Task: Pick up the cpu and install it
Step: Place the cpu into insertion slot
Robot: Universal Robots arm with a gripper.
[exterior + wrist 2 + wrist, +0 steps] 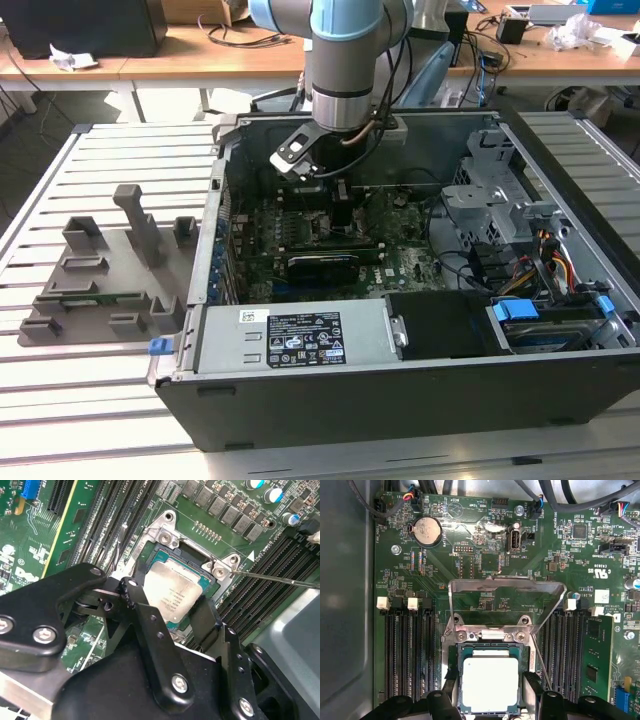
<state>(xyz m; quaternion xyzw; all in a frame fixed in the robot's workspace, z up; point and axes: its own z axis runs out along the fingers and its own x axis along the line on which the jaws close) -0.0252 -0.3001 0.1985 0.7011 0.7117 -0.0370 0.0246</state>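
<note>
— where's the cpu (490,682)?
— flat square chip, dull silver lid, lying in the socket (187,549) on the green motherboard (470,540); thin steel frame (530,583) tilted up.
— the hand (169,600)?
— black, straddling it; can't tell if it's clamped or loose.

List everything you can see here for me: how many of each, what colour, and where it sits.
cpu: one, silver-grey top, lying in the socket on the motherboard.
socket cover: one, silver metal, swung open beside the cpu.
motherboard: one, green, inside the computer case.
coin battery: one, silver, on the motherboard.
memory slots: several, black, on both sides of the socket.
computer case: one, black and grey, open, on the slatted table.
tray: one, grey, on the table at the exterior view's left of the case.
slatted table: one, pale grey, under everything.
robot arm: one, grey and blue, reaching down into the case.
gripper: one, black, down at the cpu.
</note>
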